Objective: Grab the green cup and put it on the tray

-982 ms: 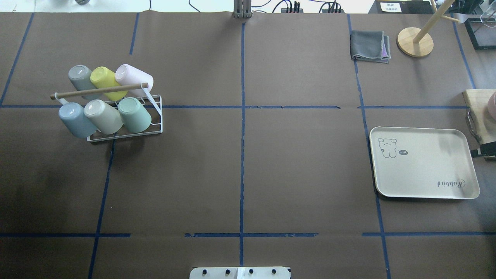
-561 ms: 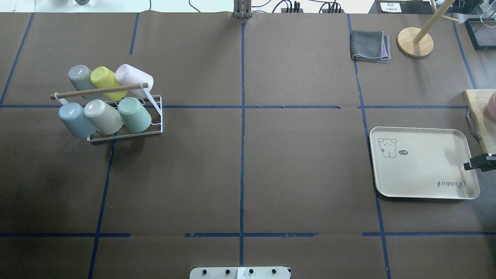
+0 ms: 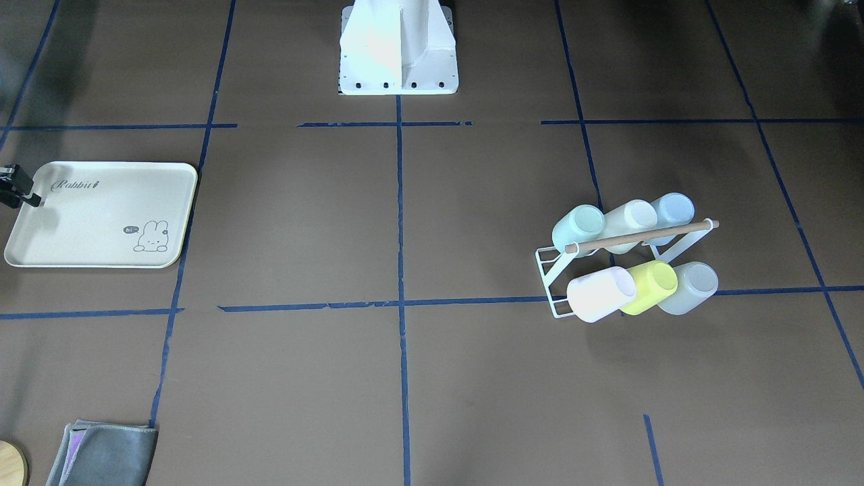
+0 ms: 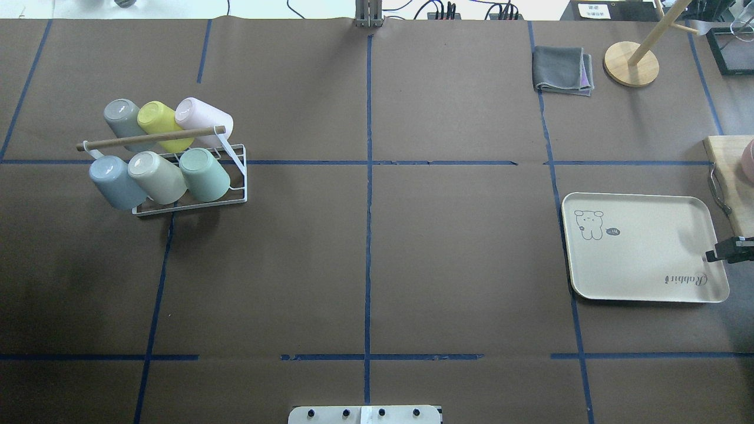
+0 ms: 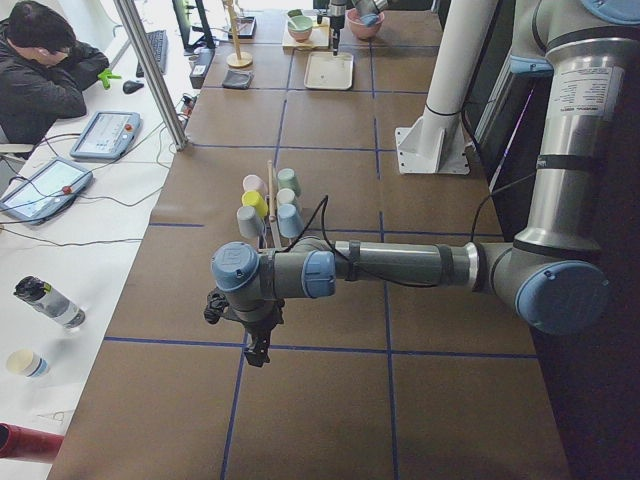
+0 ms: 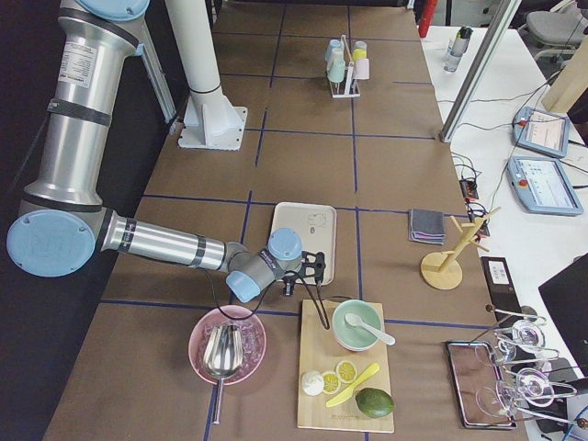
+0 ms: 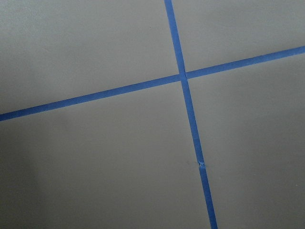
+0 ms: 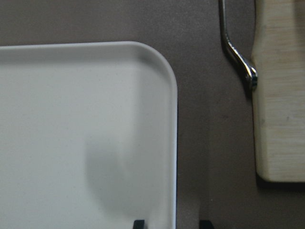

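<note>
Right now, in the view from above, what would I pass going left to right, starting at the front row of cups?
Blue cup → beige cup → green cup → then, far over on the right, the tray.

- Brown paper surface [image 4: 459, 265] fills the overhead frame, gridded with blue tape lines [image 4: 368, 235].
- White desk [image 5: 70, 245] runs down the left side of the exterior left frame.
- A person [image 5: 40, 70] sits at its upper left.

The right gripper [image 4: 713, 254] is moved from beside the cutting board [image 4: 726, 171] to the right rim of the tray [image 4: 636, 285], nearer the robot.
</note>
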Controlling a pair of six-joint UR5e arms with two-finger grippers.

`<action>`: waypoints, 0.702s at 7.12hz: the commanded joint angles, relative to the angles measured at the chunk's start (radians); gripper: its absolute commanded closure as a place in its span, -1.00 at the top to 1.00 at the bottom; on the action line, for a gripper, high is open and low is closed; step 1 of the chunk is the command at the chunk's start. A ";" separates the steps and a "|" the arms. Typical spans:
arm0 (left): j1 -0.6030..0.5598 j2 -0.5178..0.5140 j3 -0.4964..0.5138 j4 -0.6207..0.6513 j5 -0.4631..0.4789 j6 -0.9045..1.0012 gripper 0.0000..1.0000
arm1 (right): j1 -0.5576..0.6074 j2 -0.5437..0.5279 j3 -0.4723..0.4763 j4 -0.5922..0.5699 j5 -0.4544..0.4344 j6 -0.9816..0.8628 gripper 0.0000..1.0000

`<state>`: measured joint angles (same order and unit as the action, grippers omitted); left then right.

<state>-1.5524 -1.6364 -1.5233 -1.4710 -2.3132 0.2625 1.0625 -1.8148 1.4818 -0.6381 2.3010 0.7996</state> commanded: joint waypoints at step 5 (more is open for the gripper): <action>0.000 0.001 0.000 0.000 0.000 0.001 1.00 | -0.003 -0.001 0.002 0.000 0.000 -0.022 -1.00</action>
<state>-1.5524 -1.6353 -1.5232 -1.4705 -2.3133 0.2638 1.0604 -1.8162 1.4810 -0.6383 2.3008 0.7817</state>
